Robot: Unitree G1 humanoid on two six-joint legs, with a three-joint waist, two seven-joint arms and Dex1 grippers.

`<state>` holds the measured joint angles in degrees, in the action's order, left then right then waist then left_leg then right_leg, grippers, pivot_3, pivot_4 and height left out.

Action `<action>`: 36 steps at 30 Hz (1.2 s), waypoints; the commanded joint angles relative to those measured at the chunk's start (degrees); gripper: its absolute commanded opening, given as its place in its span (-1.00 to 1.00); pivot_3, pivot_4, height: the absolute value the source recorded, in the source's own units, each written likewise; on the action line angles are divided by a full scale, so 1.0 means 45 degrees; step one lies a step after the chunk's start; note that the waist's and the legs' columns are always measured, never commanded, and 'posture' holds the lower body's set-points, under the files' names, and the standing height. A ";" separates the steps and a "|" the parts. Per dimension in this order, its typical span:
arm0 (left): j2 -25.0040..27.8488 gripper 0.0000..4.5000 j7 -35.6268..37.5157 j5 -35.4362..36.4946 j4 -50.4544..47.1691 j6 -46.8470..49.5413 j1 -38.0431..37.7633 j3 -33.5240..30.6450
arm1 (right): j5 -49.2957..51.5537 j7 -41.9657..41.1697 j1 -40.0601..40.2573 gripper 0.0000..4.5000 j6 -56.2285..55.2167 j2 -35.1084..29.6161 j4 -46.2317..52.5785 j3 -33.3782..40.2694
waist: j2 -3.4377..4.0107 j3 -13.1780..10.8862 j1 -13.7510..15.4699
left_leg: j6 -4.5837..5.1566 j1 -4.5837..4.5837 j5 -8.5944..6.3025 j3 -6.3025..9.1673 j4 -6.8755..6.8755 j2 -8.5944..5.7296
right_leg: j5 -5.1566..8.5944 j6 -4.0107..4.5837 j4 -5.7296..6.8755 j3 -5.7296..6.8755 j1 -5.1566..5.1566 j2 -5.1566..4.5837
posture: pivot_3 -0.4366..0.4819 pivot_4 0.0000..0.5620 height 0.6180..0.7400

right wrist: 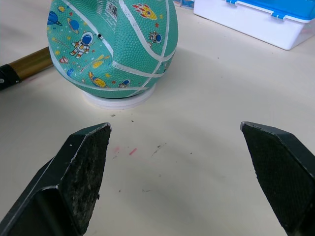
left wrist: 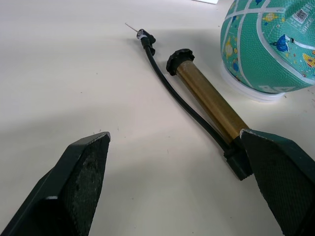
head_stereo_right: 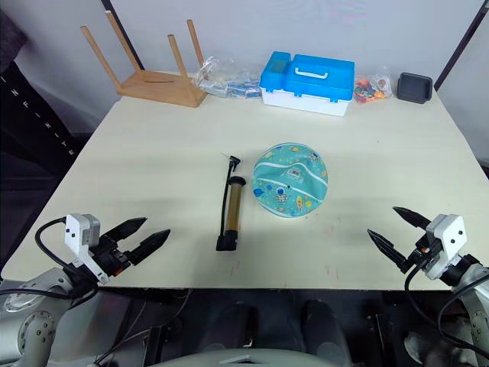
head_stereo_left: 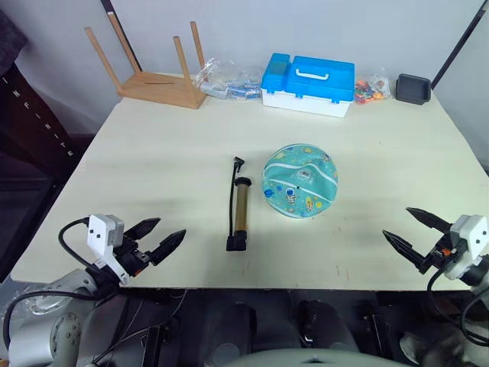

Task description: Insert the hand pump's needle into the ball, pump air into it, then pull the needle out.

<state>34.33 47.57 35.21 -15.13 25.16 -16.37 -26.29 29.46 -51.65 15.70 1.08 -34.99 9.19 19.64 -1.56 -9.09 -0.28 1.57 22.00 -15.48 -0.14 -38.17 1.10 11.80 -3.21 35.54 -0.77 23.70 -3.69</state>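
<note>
On the pale table (head_stereo_left: 153, 153), ball (head_stereo_left: 299, 182) beside hand pump (head_stereo_left: 241, 214); both grippers' jaws spread, empty.

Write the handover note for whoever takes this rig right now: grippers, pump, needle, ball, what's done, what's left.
Left gripper: jaws open, empty, over the table's near left edge.
Right gripper: jaws open, empty, over the near right edge.
Hand pump: lying flat mid-table, just left of the ball, handle end away from the robot; its hose runs alongside the barrel.
Needle: on the hose tip at the pump's far end, resting on the table, not in the ball.
Ball: sitting on a white ring, dented on top.
Done: nothing yet.
Left: pick up the pump, insert the needle, pump, pull the needle out.
</note>
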 commanded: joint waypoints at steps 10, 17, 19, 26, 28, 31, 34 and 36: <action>0.1248 1.00 -0.0985 0.0190 -0.2630 0.1467 0.0360 0.0163 | 0.1292 -0.2552 -0.2176 0.97 0.0027 -0.0649 0.0585 -0.0524 | 0.0011 -0.0017 -0.0033 | 0.0001 -0.0003 0.0000 -0.0002 0.0000 0.0011 | -0.0001 0.0000 0.0003 0.0003 -0.0001 0.0009 | -0.05 -0.47 1.00; 0.2571 1.00 -0.2990 0.1441 -0.3036 0.5847 0.3066 0.0901 | 0.2312 -0.3734 -0.2345 0.97 0.1002 -0.1687 0.2171 -0.0443 | 0.0012 -0.0022 0.0153 | 0.0002 0.0001 0.0000 0.0003 0.0000 0.0005 | -0.0002 0.0001 0.0000 0.0011 -0.0003 0.0019 | -0.05 -0.47 1.00; 0.2891 1.00 -0.3635 0.2078 -0.2764 0.7762 0.4278 0.1121 | 0.2585 -0.3825 -0.2085 0.97 0.1248 -0.1946 0.2625 -0.0165 | -0.0011 -0.0058 0.0287 | 0.0002 0.0003 0.0001 0.0010 -0.0005 -0.0003 | -0.0002 0.0000 0.0004 0.0013 -0.0007 0.0016 | -0.05 -0.47 1.00; 0.3228 1.00 -0.4752 0.1627 0.1244 1.3340 1.0305 0.3811 | 0.3606 -0.2341 -0.1287 0.97 0.2419 -0.2054 0.4845 0.0851 | -0.0074 -0.0095 0.0191 | 0.0003 0.0001 0.0001 0.0047 -0.0020 -0.0074 | -0.0003 -0.0003 0.0019 0.0016 -0.0028 0.0035 | -0.05 -0.47 1.00; 0.3109 1.00 -0.4804 0.1192 0.2114 1.3549 1.1187 0.4474 | 0.3656 -0.2049 -0.1085 0.97 0.2519 -0.2009 0.5219 0.1059 | -0.0084 -0.0099 0.0128 | 0.0003 0.0007 0.0003 0.0073 -0.0022 -0.0093 | -0.0004 -0.0005 0.0030 0.0023 -0.0025 0.0043 | -0.05 -0.47 1.00; 0.2871 1.00 -0.4732 0.0474 0.4021 1.3673 1.2602 0.5493 | 0.3719 -0.1550 -0.0747 0.97 0.2643 -0.1899 0.5817 0.1331 | -0.0099 -0.0107 0.0154 | 0.0002 0.0013 0.0003 0.0085 -0.0019 -0.0104 | -0.0004 -0.0003 0.0037 0.0019 -0.0025 0.0038 | -0.05 -0.47 1.00; 0.2531 1.00 -0.4457 -0.0417 0.5776 1.3032 1.3810 0.6711 | 0.3802 -0.1163 -0.0472 0.97 0.2768 -0.1811 0.6363 0.1447 | -0.0102 -0.0107 0.0221 | 0.0002 0.0018 0.0003 0.0086 -0.0020 -0.0109 | -0.0008 0.0003 0.0030 0.0018 -0.0023 0.0033 | -0.05 -0.47 1.00; 0.2236 1.00 -0.4214 -0.0868 0.6664 1.2643 1.4394 0.7286 | 0.3808 -0.1002 -0.0330 0.97 0.2767 -0.1727 0.6578 0.1478 | -0.0105 -0.0108 0.0255 | 0.0002 0.0021 0.0003 0.0087 -0.0021 -0.0117 | -0.0012 0.0011 0.0029 0.0019 -0.0026 0.0025 | -0.05 -0.47 1.00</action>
<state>44.68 27.46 32.89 13.31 84.02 46.77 5.27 45.47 -56.91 13.90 13.62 -42.94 36.52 24.28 -2.03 -9.57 0.87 1.58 22.13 -15.46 0.26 -38.28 0.56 11.74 -3.15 35.67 -0.68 23.60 -3.59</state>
